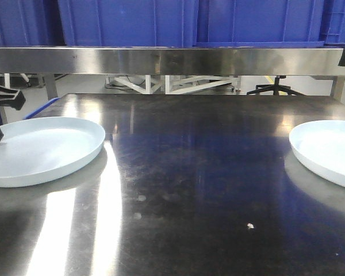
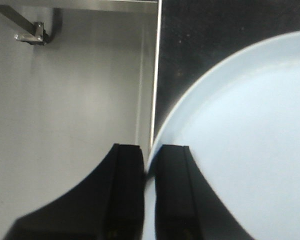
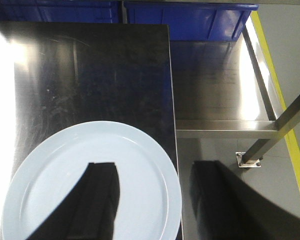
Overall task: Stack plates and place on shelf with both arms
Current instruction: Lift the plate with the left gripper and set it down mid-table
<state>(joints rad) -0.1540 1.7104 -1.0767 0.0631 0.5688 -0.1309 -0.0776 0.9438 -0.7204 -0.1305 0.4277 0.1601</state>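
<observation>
Glossy smooth plates [image 1: 46,152]; table [image 1: 190,190] shiny st. steel w/ scuffs; bins [image 1: 126,23] blue plastic.

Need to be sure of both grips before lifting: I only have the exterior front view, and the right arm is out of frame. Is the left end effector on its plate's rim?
Observer: Yes; the left wrist view shows the left end effector closed to a thin gap, with the rim of the left plate between its fingers.
Operator: And the right?
Observer: The right end effector is wide open, one finger over the right plate, the other beyond the table edge.
Operator: Rim reachable?
Observer: Likely; that rim reaches the table edge.
</observation>
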